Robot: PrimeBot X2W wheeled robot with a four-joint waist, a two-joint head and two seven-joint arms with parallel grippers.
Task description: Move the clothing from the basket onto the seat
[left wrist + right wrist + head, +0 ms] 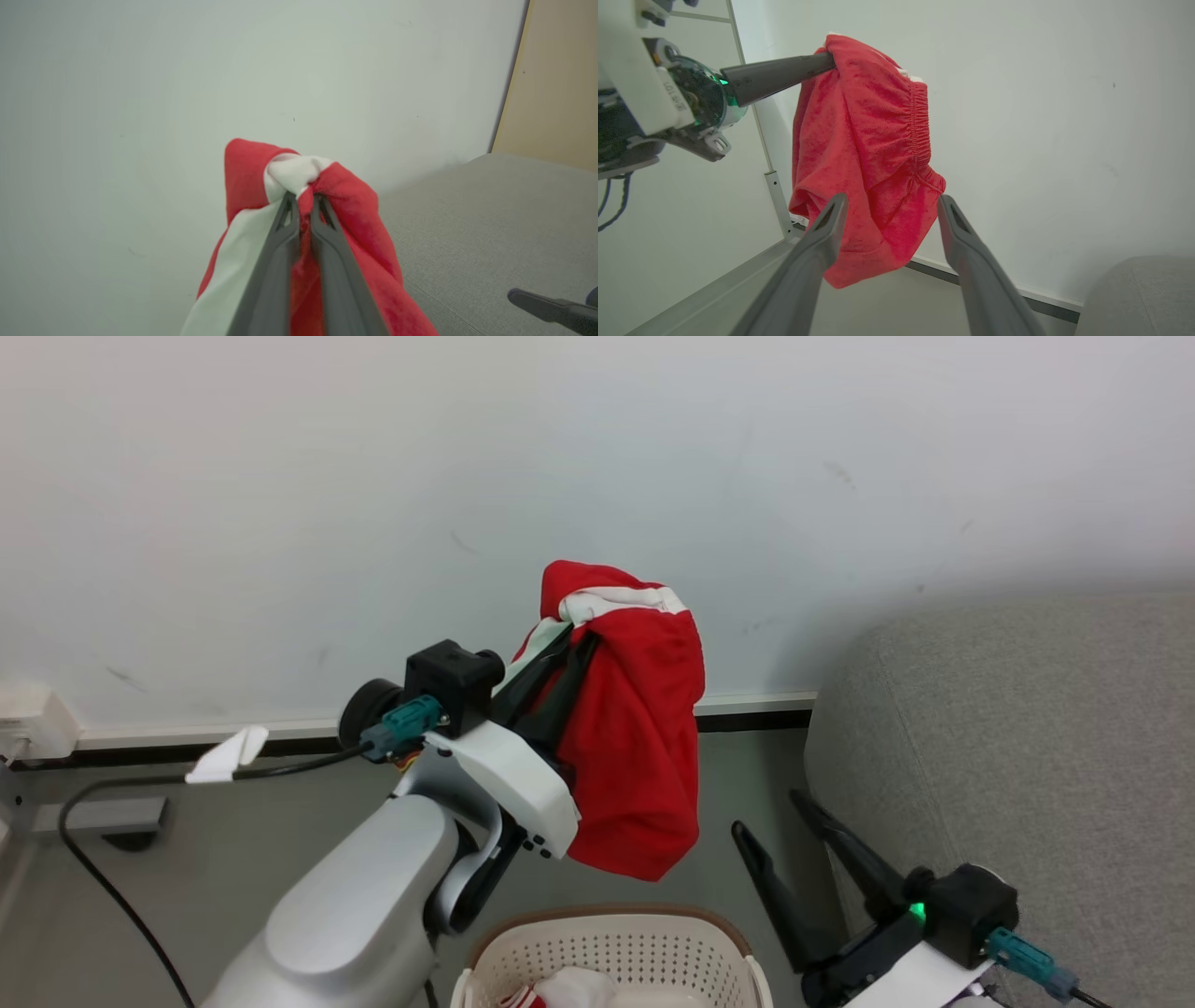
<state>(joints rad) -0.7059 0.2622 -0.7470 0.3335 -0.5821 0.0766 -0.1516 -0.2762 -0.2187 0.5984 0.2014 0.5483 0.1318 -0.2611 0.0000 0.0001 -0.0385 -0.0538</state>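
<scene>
A red garment with white trim (635,737) hangs in the air above the basket (611,943), pinched near its top by my left gripper (574,639), which is shut on it. The left wrist view has the two fingers closed on bunched red and white cloth (299,182). More red and white clothing (560,987) lies inside the basket. My right gripper (767,812) stands open and empty at the lower right, beside the grey seat (1018,747). In the right wrist view the hanging garment (864,154) is beyond the spread fingers (831,219), apart from them.
A white wall with a dark skirting strip runs behind. A black cable (103,877) and a wall socket (33,723) sit at the left. A beige panel (556,79) stands past the seat.
</scene>
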